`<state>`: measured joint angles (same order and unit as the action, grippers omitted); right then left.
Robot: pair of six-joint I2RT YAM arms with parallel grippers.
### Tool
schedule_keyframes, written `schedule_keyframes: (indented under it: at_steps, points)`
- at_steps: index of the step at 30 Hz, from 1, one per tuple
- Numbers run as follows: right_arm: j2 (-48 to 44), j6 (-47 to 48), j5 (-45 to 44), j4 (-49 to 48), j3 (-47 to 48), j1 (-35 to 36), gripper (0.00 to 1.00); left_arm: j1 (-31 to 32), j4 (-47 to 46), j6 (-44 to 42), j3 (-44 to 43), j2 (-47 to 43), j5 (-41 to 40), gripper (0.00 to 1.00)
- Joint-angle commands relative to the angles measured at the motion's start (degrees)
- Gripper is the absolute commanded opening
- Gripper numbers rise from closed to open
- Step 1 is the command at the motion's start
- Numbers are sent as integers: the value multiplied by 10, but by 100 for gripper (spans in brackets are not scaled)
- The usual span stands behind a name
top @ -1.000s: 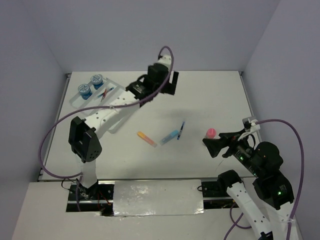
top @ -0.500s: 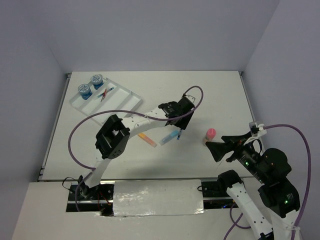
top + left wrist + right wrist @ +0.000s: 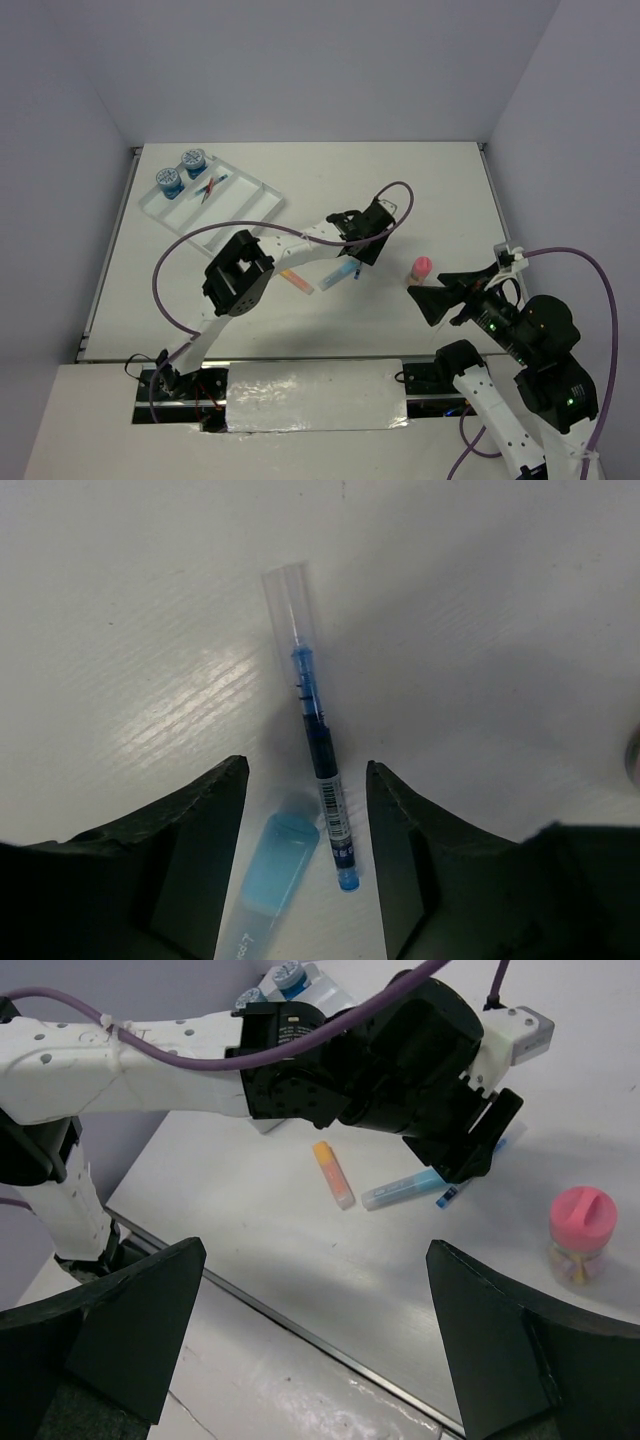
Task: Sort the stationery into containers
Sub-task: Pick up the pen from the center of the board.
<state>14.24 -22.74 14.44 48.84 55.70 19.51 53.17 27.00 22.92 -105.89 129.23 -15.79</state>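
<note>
A thin blue pen (image 3: 318, 745) lies on the table between my left gripper's open jaws, beside the light-blue marker (image 3: 275, 880). My left gripper (image 3: 363, 252) (image 3: 305, 772) hovers low over the pen and holds nothing. The orange-yellow marker (image 3: 295, 279) lies left of it. The pink-capped glue stick (image 3: 421, 268) stands upright to the right. The white tray (image 3: 250, 205) at the back left holds two blue-white rolls (image 3: 168, 180) and two pens (image 3: 208, 188). My right gripper (image 3: 432, 298) (image 3: 315, 1250) is wide open and empty, near the glue stick (image 3: 579, 1222).
The left arm (image 3: 150, 1055) stretches across the table's middle from the near left. The purple cable (image 3: 190, 245) loops above it. In the right wrist view the orange-yellow marker (image 3: 333, 1173) and light-blue marker (image 3: 405, 1189) lie under the left gripper's head. The table's near edge (image 3: 300, 1320) runs below.
My left arm swung from the back near the tray to the middle and came down over the blue pen. My right gripper barely moved, still open.
</note>
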Motion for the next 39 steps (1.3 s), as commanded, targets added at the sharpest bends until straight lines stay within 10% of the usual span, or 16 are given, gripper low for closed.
schedule_keyframes:
  at_steps: [1,23,31,39]
  points:
    - [-4,-2,9,-28,-6,2,100,7,-12,6,-19,16,11,62]
    - [-5,1,2,-25,-2,2,100,3,-85,-37,-48,-15,167,0]
    - [-12,6,2,-32,-3,2,100,-78,-209,-333,55,-188,134,0]
    - [-13,31,6,-42,-2,2,100,-315,-202,-523,130,-218,158,0]
